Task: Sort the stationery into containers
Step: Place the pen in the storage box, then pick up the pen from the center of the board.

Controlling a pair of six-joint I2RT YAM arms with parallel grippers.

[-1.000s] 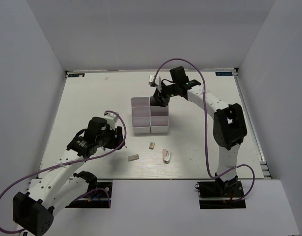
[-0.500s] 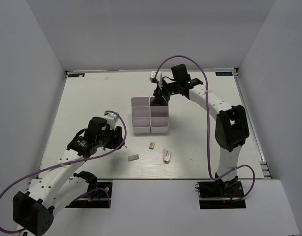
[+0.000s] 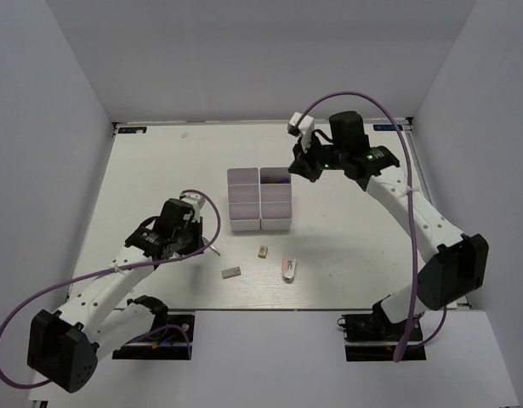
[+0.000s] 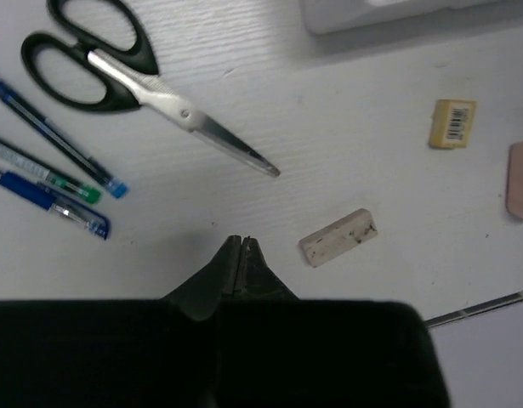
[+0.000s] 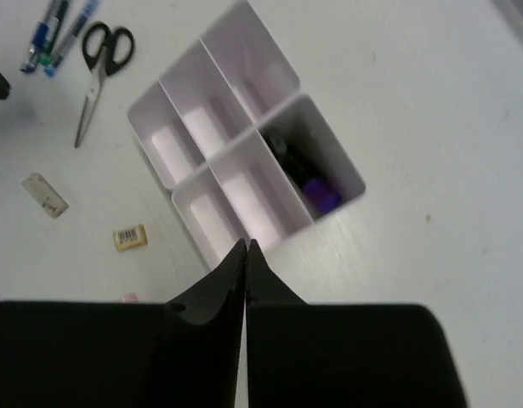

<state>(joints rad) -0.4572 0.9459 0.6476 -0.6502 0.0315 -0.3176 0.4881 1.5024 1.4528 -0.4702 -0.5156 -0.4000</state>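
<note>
The left gripper (image 4: 241, 246) hung low over the table (image 3: 355, 255), its 2 fingers pressed together with nothing between them. Just right of its tips lay the grey-white block (image 4: 338, 238). The beige eraser (image 4: 452, 123) sat farther right, and the white-pink stapler-like piece (image 3: 288, 269) lay beyond that. All 3 rested on the table on the near side of the bins (image 3: 244, 225). To the left of the gripper lay the black-handled scissors (image 4: 133, 72), their blades closed. Beside them were 3 pens (image 4: 40, 170) in a row, 1 green-tipped and 2 blue.

The right gripper (image 5: 246, 251) was closed too and carried nothing. It was raised above the table, just right of the far right bin. The 6 white bins stood touching in a 2-by-3 block at the middle of the table. The far right bin held a purple highlighter (image 5: 316, 191) with a black body.
</note>
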